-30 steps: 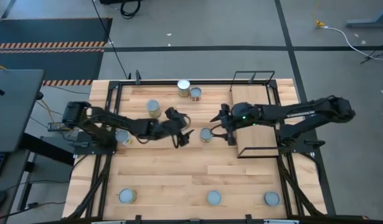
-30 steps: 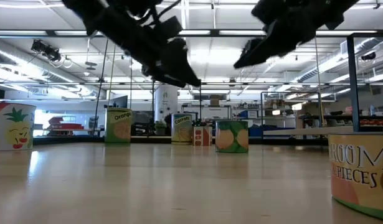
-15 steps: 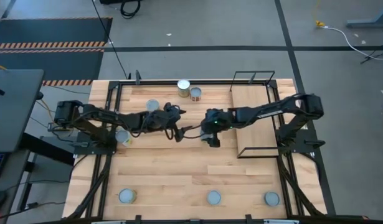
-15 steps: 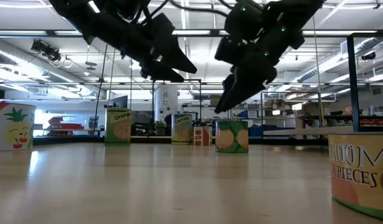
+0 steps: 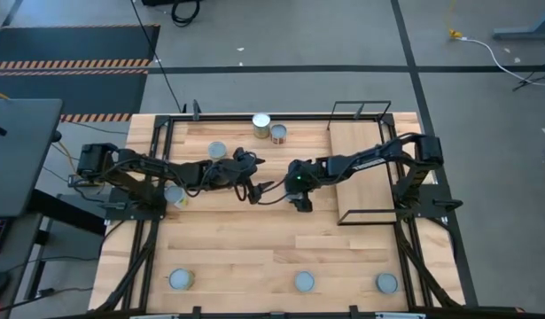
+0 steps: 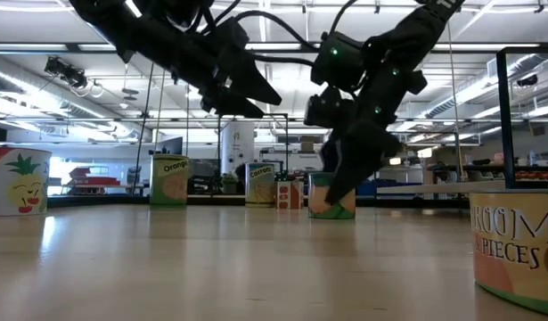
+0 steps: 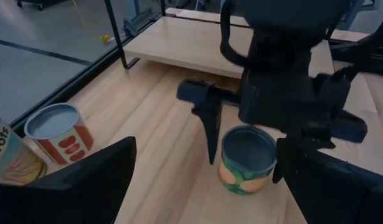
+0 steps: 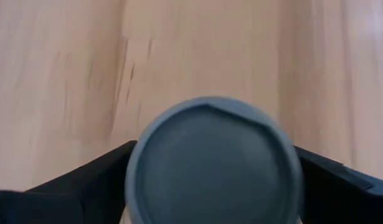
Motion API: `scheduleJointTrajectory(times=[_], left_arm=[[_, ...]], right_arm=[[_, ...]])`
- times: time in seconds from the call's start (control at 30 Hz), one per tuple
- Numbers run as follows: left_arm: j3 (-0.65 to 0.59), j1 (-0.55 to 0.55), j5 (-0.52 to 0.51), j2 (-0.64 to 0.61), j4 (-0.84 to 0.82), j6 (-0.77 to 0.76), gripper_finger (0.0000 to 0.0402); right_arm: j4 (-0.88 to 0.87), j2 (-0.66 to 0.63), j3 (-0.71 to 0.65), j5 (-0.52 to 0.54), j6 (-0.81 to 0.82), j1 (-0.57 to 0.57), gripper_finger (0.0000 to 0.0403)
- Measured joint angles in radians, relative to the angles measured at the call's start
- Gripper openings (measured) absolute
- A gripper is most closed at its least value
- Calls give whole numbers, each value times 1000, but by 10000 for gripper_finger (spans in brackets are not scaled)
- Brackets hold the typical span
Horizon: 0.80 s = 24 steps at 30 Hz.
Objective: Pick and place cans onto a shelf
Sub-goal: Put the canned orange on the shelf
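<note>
A green-labelled can with a grey top stands upright on the pale tabletop, a little left of the shelf. The shelf is a brown board in a black wire frame at the table's right. My right gripper is open and lowered over this can, with one finger on each side of it. The gripper hides the can in the high view. My left gripper is open and empty, raised just left of the can.
Two cans stand near the far edge, and two more stand by the left arm. Three cans stand along the near edge. The two grippers are close together.
My right gripper has gone toward the table's left from beside the shelf. It has come down over the green-labelled can, so its fingers now stand on either side of it. My left gripper has drawn back a little toward the far edge and risen slightly. The can has stayed put.
</note>
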Motion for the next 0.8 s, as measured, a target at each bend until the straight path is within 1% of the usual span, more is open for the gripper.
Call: scheduleJointTrajectory(times=[0.07,0.2,0.23,0.3,0.37,0.43,0.5,0.57,0.7,0.8], left_arm=[[0,0,-10,0,1,-1,389],[0,0,-18,0,-1,-1,389],[0,0,-18,0,-1,-1,389],[0,0,-28,0,-1,-2,389],[0,0,-30,0,0,-2,389],[0,0,-29,0,0,-4,389],[0,0,-29,0,0,-7,389],[0,-1,-29,0,0,-9,389],[0,-1,-29,0,0,-30,389],[0,-1,-29,0,0,-35,389]], right_arm=[[6,8,0,0,0,-1,345],[-17,-5,0,-1,16,-12,285],[-42,-21,0,1,19,-18,278],[-114,-63,17,27,27,-37,278],[-195,-120,30,97,40,-67,278],[-258,-180,31,196,70,-107,278],[-323,-236,31,280,126,-152,278],[-362,-295,17,340,187,-202,278],[-372,-423,-74,466,298,-318,279],[-330,-510,-164,530,378,-414,279]])
